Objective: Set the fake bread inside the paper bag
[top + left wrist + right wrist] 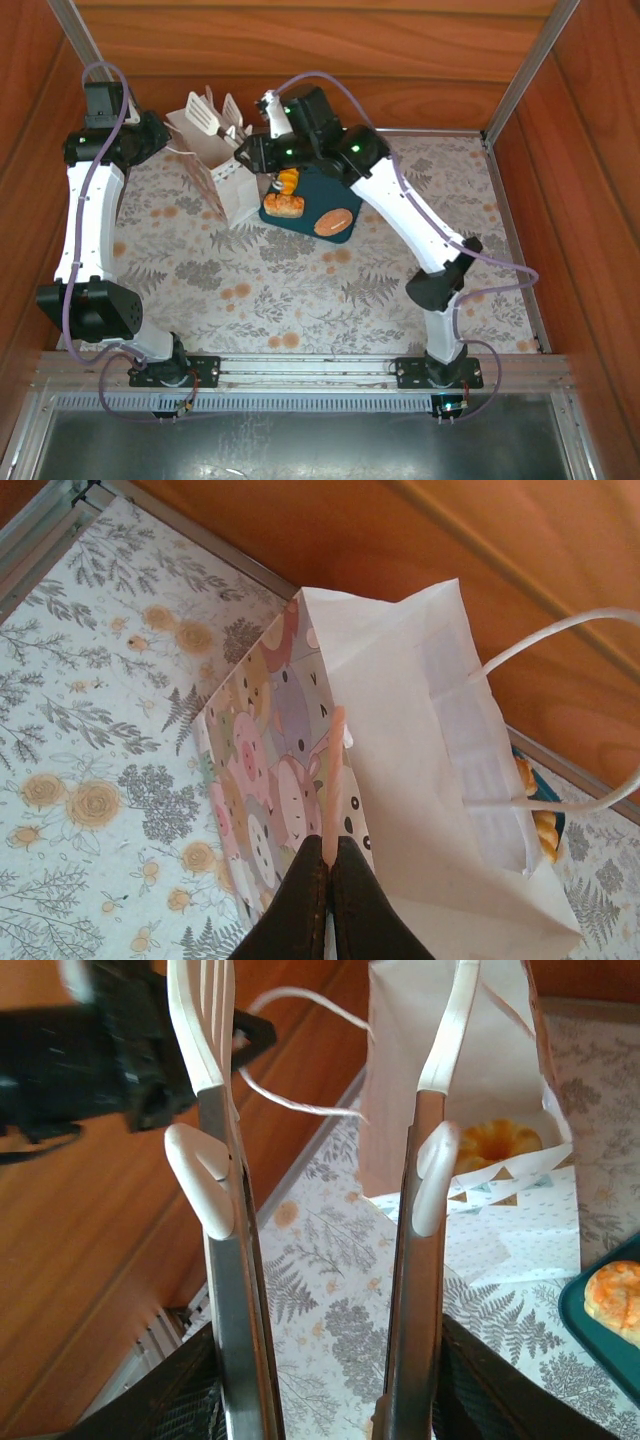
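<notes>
One bun (497, 1143) already lies in the paper bag (420, 730), just beyond the released, empty right claw (328, 1000). Left claw (330, 865) clenches the bag's handle; hold that pinch steady while the right one backs clear of the loop handles (290, 1103).

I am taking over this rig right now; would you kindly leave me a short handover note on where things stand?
Left gripper: jaws shut on the handle of the paper bag, holding it open.
Right gripper: jaws open and empty, at the bag's mouth.
Done: at least one bun lies inside the bag.
To do: three breads wait on the tray: a tan roll, an oval loaf and an orange pastry. I cannot tell whether the bag holds more.
</notes>
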